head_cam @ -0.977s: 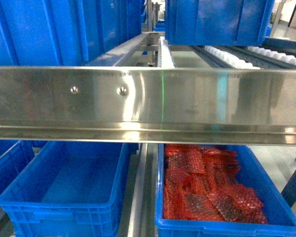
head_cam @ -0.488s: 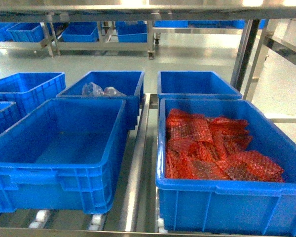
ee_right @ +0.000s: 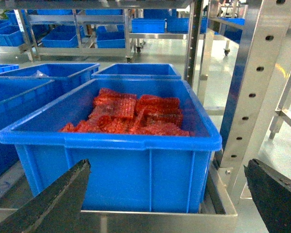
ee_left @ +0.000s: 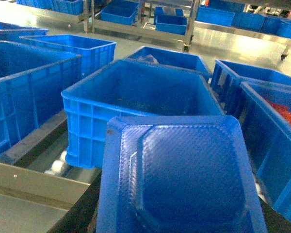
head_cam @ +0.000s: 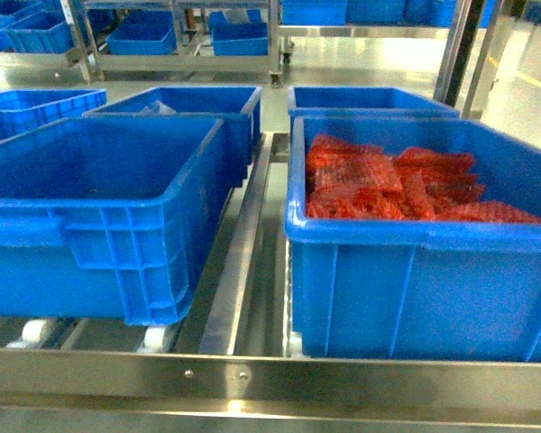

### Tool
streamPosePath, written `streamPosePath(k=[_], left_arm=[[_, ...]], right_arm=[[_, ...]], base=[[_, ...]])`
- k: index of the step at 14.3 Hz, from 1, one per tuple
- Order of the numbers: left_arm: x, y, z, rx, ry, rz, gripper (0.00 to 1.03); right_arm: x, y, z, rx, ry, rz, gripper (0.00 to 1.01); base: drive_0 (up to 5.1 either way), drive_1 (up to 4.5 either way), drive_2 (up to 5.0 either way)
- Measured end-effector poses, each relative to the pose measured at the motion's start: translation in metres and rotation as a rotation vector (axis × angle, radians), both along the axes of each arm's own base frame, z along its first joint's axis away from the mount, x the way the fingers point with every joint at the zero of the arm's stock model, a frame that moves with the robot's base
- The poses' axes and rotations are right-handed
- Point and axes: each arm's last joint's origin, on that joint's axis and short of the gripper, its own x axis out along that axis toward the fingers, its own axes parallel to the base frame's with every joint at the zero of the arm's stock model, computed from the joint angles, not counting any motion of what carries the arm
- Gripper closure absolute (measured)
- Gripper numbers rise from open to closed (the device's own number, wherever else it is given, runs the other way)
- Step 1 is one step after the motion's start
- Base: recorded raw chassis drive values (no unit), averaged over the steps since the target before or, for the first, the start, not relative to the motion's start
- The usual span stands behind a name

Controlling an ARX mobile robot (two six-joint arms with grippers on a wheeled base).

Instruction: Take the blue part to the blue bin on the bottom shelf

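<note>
The blue part (ee_left: 184,179), a flat textured plastic piece with a raised octagonal middle, fills the bottom of the left wrist view. My left gripper (ee_left: 178,221) is shut on it, with only dark finger edges showing at both sides. Just beyond it stands an empty blue bin (ee_left: 85,126) on the bottom shelf (head_cam: 270,383), on the left in the head view (head_cam: 117,253). My right gripper (ee_right: 167,194) is open with nothing between its fingers (ee_right: 53,199), in front of the right-hand bin (ee_right: 136,165). Neither gripper shows in the head view.
The right-hand bin (head_cam: 415,271) holds red mesh bags (head_cam: 388,180). More blue bins (head_cam: 176,104) stand behind and to the left. White rollers (head_cam: 153,338) lie under the bins. A perforated steel upright (ee_right: 257,82) rises at the shelf's right corner.
The head view has dropped from an upper shelf's steel rail down to the bottom shelf. The bins now appear closer and at a lower angle, with the front rail at the bottom.
</note>
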Motion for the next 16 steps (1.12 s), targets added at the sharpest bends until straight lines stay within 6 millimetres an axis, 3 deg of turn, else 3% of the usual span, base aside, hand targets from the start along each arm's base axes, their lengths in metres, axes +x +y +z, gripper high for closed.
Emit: streamPosePath(k=[7, 16], left_arm=[[0.0001, 0.0000, -0.0006, 0.001, 0.002, -0.001, 0.60], [0.0000, 0.0000, -0.0004, 0.000, 0.000, 0.000, 0.60]], right_arm=[[0.0000, 0.0000, -0.0002, -0.001, 0.002, 0.000, 0.03], [0.0000, 0.0000, 0.0000, -0.001, 0.000, 0.000, 0.03]], base=[[0.0, 0.00, 0.0], [0.0, 4.14, -4.1]])
